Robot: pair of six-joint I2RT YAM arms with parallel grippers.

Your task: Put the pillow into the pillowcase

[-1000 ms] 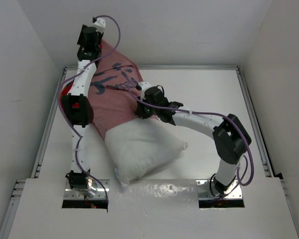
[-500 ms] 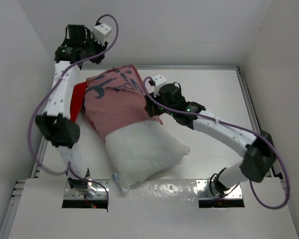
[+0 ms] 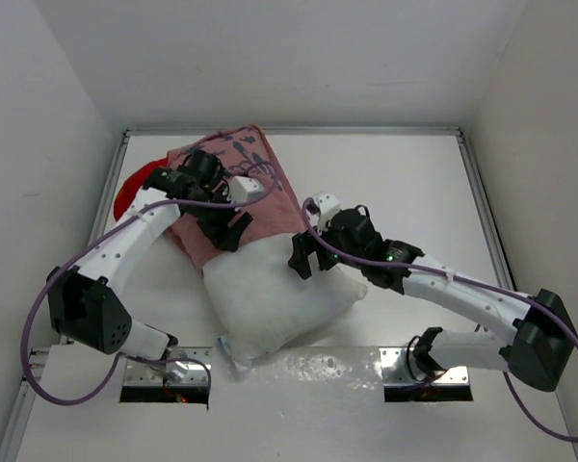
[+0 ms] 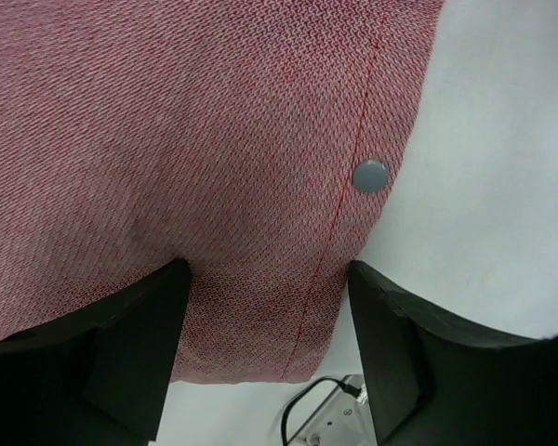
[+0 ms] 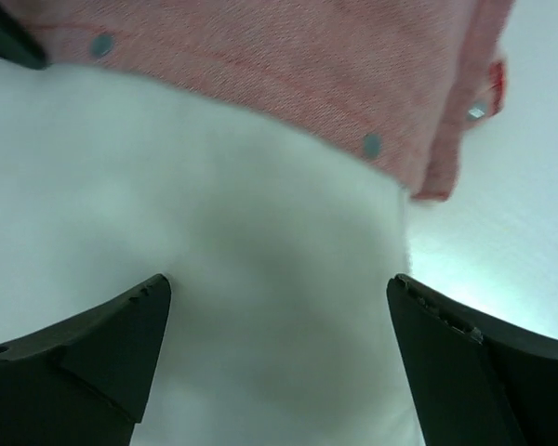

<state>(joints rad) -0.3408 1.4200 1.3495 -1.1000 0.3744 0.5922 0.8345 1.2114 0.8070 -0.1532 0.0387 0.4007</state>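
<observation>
The pillow (image 3: 279,298) lay about half inside the pillowcase (image 3: 233,188). Its far half was covered by red cloth and its near half stuck out bare, and the hem with its snap studs (image 4: 370,175) ran across the pillow's middle. The left gripper (image 3: 229,227) hung over the cloth at the pillow's left side, fingers parted and holding nothing, with the hem edge showing between them in its wrist view. The right gripper (image 3: 303,255) stood over the pillow's right side, just on the bare side of the hem, its jaws spread wide and empty. With neither gripper holding anything, the likely trouble lay in the next grasp. A pinch at the hem could catch stuffing along with cloth, so a pull would drag the whole pillow across the table (image 3: 414,183) instead of sliding the cover along it. Pulling one side alone would probably skew the case and bunch it against the pillow's puffy corner. A shallow bite on the thin cloth might slip off. Pushing on the pillow's bare half with nothing gripping the case could shove both along together with no gain. How far the pillow's far corners reached inside could not be told.
</observation>
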